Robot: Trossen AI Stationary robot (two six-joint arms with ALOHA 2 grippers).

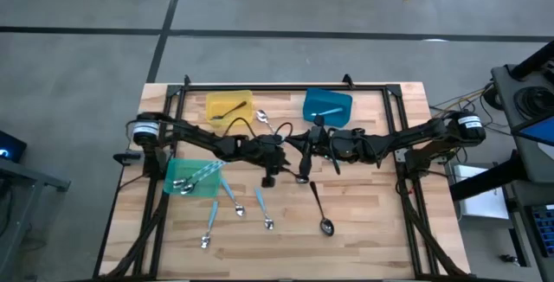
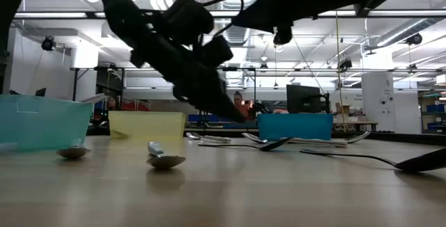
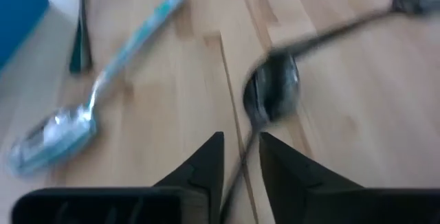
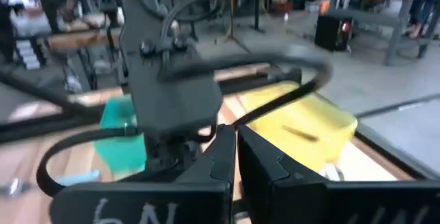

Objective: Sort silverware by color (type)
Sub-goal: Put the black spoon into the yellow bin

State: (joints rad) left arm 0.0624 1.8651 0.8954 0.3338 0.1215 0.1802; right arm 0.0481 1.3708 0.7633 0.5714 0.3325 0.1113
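Note:
My left gripper [image 3: 240, 140] stands low over the table's middle [image 1: 270, 176], slanting down, its fingers a little apart. A dark spoon [image 3: 272, 92] lies in front of it, its slim handle [image 3: 239, 172] running back into the gap. Beside it lie a spoon with a light blue handle [image 3: 93, 110] and a second dark spoon [image 3: 344, 25]. More blue-handled spoons [image 1: 235, 202] and a long dark spoon [image 1: 320, 208] lie nearer the front edge. My right gripper [image 4: 236, 141] is shut, holds nothing and hangs level above the table's middle [image 1: 307, 144]. My left gripper has the dark spoon's handle [image 3: 239, 172] in the gap between its two fingers, which lie along it. Whether either finger touches the handle, I cannot tell. The spoon's bowl [image 3: 272, 92] rests on the table.
A yellow bin [image 1: 229, 106] and a blue bin [image 1: 327, 106] stand at the far side. A green bin [image 1: 192, 178] holding several spoons sits at the left. A silver spoon [image 1: 262, 119] lies between the far bins. Bare wood stretches along the front right.

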